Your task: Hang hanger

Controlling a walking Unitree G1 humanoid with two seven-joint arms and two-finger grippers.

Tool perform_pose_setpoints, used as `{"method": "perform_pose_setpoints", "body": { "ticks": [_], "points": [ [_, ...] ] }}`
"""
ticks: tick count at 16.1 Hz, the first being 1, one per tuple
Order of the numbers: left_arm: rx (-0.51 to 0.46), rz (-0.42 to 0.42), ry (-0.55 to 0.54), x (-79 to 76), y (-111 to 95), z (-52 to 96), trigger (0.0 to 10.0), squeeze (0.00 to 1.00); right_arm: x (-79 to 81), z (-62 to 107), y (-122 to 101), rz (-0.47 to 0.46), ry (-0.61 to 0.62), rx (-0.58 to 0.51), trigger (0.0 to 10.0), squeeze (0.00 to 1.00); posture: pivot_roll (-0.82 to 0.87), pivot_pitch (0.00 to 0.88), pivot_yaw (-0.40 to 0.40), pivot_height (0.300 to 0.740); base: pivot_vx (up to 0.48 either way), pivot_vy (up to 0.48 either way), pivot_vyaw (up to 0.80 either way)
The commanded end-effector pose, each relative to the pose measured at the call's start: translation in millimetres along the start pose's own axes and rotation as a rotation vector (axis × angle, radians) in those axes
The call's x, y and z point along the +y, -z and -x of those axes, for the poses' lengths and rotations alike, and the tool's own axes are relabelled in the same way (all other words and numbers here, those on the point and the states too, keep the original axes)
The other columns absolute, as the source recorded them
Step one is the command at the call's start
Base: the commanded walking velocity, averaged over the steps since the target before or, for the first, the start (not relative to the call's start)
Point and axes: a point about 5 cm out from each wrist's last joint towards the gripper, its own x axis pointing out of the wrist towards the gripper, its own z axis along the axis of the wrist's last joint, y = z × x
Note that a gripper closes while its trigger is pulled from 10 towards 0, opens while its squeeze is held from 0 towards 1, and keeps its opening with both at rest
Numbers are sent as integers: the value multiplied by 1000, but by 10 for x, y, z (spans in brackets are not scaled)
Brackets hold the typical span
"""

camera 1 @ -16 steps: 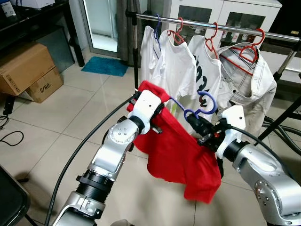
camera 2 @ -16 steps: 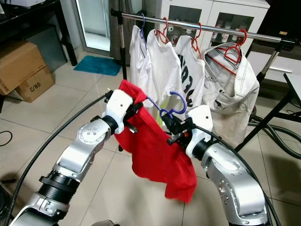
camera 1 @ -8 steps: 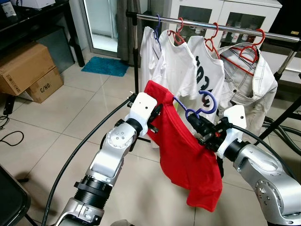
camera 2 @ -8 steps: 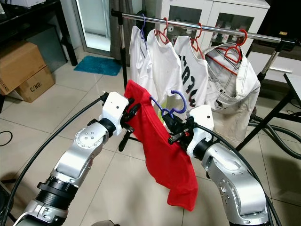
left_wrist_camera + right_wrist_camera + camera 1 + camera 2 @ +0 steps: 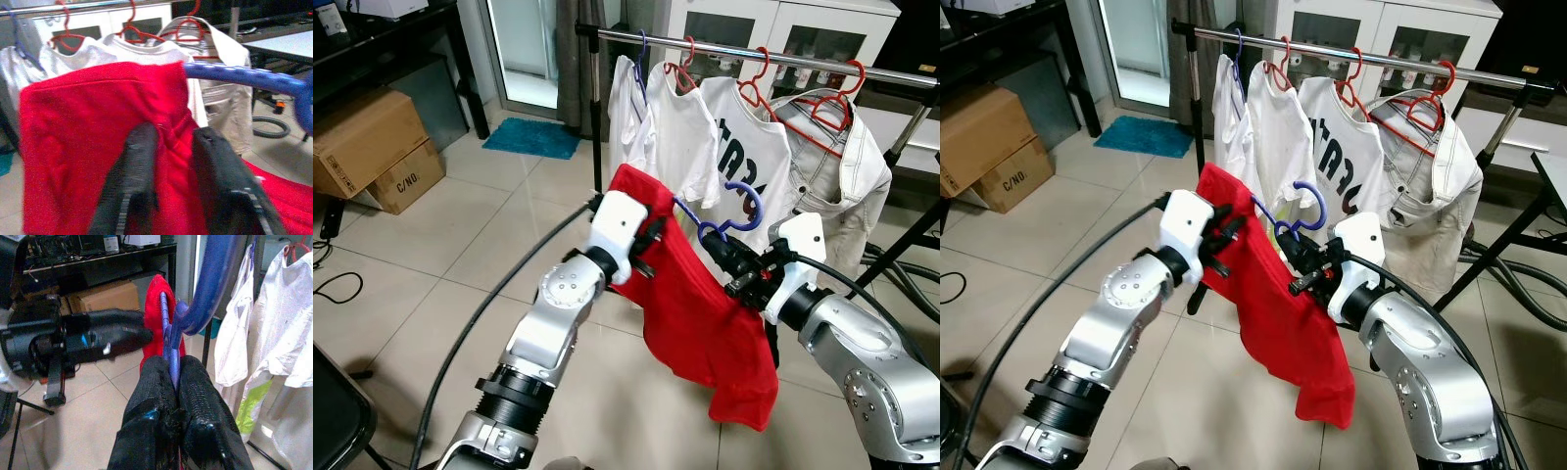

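— Where is the hanger now?

— Between the two arms, below and short of the rail (image 5: pixel 754 47). The left pincer (image 5: pixel 651 238) is open at the shoulder of the red shirt (image 5: pixel 695 318); just to its right the blue hanger (image 5: pixel 732 211) runs out of the cloth, and the right pincer (image 5: pixel 729 264) is pressed tight on its neck under the hook.

— How will it handle?

— I judge it light. The hanger is stiff, so the neck is the place to hold. The shirt is soft and may slide off, and the hook must clear the white shirts (image 5: pixel 705 137) beyond both pincers.
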Motion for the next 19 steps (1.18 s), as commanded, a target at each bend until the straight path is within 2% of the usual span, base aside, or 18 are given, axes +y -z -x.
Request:
{"method": "perform_pose_setpoints", "body": {
  "ticks": [1, 2, 3, 4, 11, 12, 13, 14, 16, 17, 18, 19],
  "points": [
    [-5, -10, 30, -56, -32, -28, 10000, 1000, -34, 9, -64, 4, 1, -22, 10000, 0, 39, 0, 5, 740, 0, 0, 0],
    [6, -36, 7, -49, -18, -55, 10000, 847, -33, 8, -66, 3, -2, -24, 10000, 0, 39, 0, 5, 740, 0, 0, 0],
    [15, -62, -21, -24, -8, -81, 10000, 200, -29, 6, -68, 3, -5, -25, 10000, 0, 39, 0, 6, 740, 0, 0, 0],
    [18, -70, -47, 11, -8, -104, 10000, 0, -26, 4, -69, 1, -8, -26, 10000, 0, 37, 0, 6, 740, 0, 0, 0],
    [43, -98, -134, 141, 7, -150, 10000, 0, -21, 9, -70, 0, -22, -27, 10000, 0, 40, 0, -2, 740, 0, 0, 0],
    [43, -94, -128, 141, 8, -151, 8157, 0, -22, 5, -75, 0, -25, -28, 10000, 0, 42, 0, -3, 740, 0, 0, 0],
    [43, -86, -125, 139, 14, -151, 2196, 0, -22, 2, -78, 1, -28, -29, 10000, 0, 42, 0, -4, 740, 0, 0, 0],
    [43, -74, -120, 134, 21, -151, 0, 0, -22, 0, -80, 1, -30, -29, 10000, 0, 42, 0, -6, 740, 0, 0, 0],
    [18, -59, -68, 77, 1, -157, 0, 0, -24, 1, -82, 2, -32, -29, 10000, 0, 42, 0, -6, 740, 0, 0, 0],
    [-16, -36, 4, -15, -45, -151, 7373, 0, -27, 8, -83, 3, -31, -28, 10000, 0, 41, 0, -6, 740, 0, 0, 0],
    [-23, -29, 41, -71, -59, -143, 10000, 0, -30, 12, -82, 4, -31, -28, 10000, 0, 40, 0, -5, 740, 0, 0, 0],
    [-23, -25, 60, -107, -62, -139, 10000, 0, -32, 15, -80, 4, -31, -26, 10000, 0, 40, 0, -4, 740, 0, 0, 0]
  ]
}}
